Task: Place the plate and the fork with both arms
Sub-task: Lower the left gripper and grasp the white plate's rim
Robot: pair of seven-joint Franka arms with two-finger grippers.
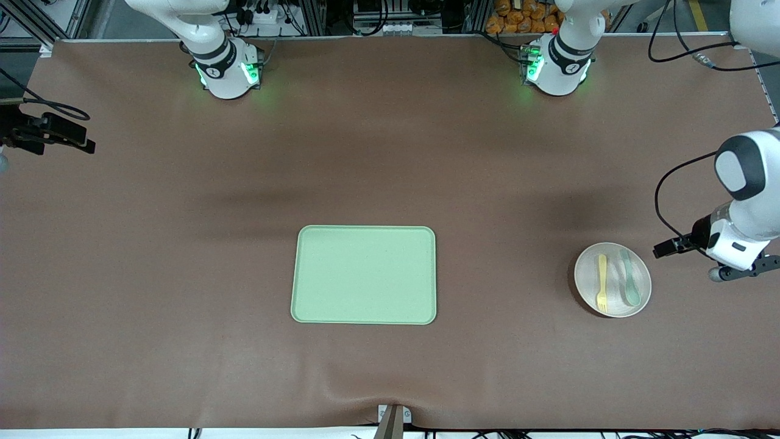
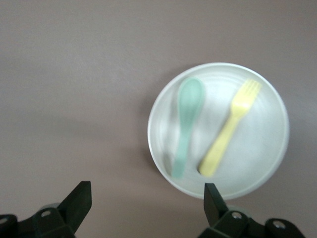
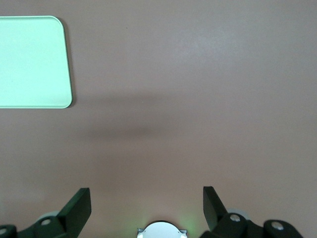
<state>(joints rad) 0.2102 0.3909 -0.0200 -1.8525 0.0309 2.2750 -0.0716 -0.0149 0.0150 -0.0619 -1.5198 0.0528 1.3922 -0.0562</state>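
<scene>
Start of the placing task, seen from above; both of my arms are raised and neither holds anything. My left tool (image 2: 146, 201) hangs over the bare worktop (image 1: 183, 256) just beside the plate (image 1: 612, 305), at the left arm's end, its fingers spread wide and empty; my right tool (image 3: 146, 203) hangs over bare worktop toward the right arm's end, likewise spread wide and empty, with a corner of the tray (image 3: 29, 62) in its wrist view.

The plate rests on the worktop well apart from the light-green tray (image 1: 364, 275); in it lie the fork (image 1: 602, 281) and a pale green spoon (image 1: 629, 285), side by side and apart.

Risks, as I judge them: the fork and the spoon are alike in size and lie close, so my tool may close on the wrong one, or nudge the spoon while taking the fork; the plate's rim is low, so a pinch on it may slip or tip the plate and shed both utensils; a tilted carry would slide them off; the two arms meeting over the tray may crowd one another.

Writing: none that I can read on the plate, the fork, the spoon or the tray; small marks on the arm bases are too small to make out.
</scene>
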